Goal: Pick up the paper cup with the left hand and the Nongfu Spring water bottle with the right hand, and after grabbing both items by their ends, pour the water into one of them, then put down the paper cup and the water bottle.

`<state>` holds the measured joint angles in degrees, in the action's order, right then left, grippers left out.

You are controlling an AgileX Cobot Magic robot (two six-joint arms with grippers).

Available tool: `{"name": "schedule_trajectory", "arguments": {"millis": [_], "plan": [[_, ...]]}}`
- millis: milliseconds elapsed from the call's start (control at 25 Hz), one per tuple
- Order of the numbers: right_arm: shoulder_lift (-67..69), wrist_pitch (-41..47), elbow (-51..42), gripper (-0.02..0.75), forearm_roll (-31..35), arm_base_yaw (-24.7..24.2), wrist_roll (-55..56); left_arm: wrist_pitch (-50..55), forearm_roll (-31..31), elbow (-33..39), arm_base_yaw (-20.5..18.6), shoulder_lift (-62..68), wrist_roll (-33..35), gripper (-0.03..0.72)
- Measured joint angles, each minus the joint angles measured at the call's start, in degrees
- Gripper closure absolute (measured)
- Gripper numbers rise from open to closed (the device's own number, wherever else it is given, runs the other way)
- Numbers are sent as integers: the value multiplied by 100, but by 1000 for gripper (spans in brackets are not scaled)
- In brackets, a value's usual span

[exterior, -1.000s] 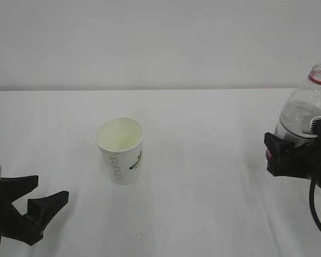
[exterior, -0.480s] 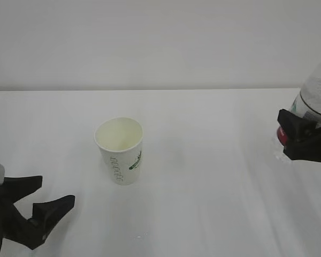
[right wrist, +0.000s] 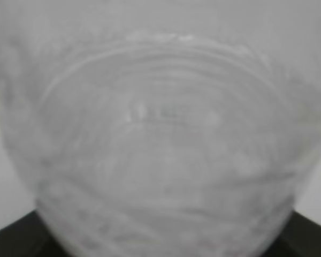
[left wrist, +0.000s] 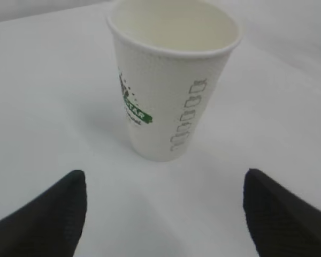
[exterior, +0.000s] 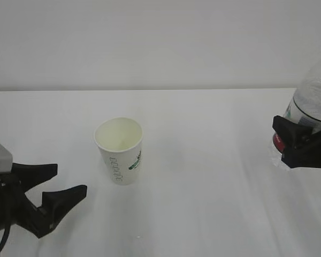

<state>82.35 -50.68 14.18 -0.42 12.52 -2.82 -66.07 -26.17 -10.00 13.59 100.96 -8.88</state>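
Table (exterior: 203, 214) space is wide and white all around the paper cup (exterior: 120, 150), which stands upright a little left of the middle with its mouth open to the top. Bare table lies on every side of it, and the far edge of the table meets a plain pale wall (exterior: 160, 43). The left hand (exterior: 56, 188) sits low at the near left corner, near the cup but not touching it, with its two black fingers spread wide and nothing between them. In the left wrist view the cup (left wrist: 171, 80) stands just ahead of the two fingertips (left wrist: 48, 211), with clear table showing between them and the cup's foot. The green leaf mark and grey letters on its side can be seen, but the letters are too small to read in full.

The right hand (exterior: 302, 144) is at the right edge of the outside view and is cut off there. Its fingers are closed around the water bottle (exterior: 313, 99), which is lifted off the table and blurred, so its top and neck cannot be made out. A bit of red shows beside the black fingers. In the right wrist view the bottle (right wrist: 160, 150) fills nearly the whole picture as a cloudy grey round shape, and only dark corners of the hand show at the bottom. Whether water is inside cannot be told.
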Motion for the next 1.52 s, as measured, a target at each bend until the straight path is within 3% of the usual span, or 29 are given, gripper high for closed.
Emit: {"name": "schedule_trajectory", "arguments": {"millis": [240,480,600,680,1200,1520], "plan": [[0,0,0,232,-50,0,0,26,-952,-564,-1022,119,-140,1],[0,0,0,232,-60,0,13,26,-2221,-1353,-1668,625,-628,9],[0,0,0,232,-136,0,13,317,-3308,-1956,-1751,1021,-1139,13],[0,0,0,232,-218,0,13,467,-3681,-2301,-1753,1309,-1383,15],[0,0,0,232,-266,0,13,234,-4276,-2586,-1764,1646,-1516,71],[0,0,0,233,-266,0,13,68,-4315,-2586,-1764,1646,-1516,108]]}}
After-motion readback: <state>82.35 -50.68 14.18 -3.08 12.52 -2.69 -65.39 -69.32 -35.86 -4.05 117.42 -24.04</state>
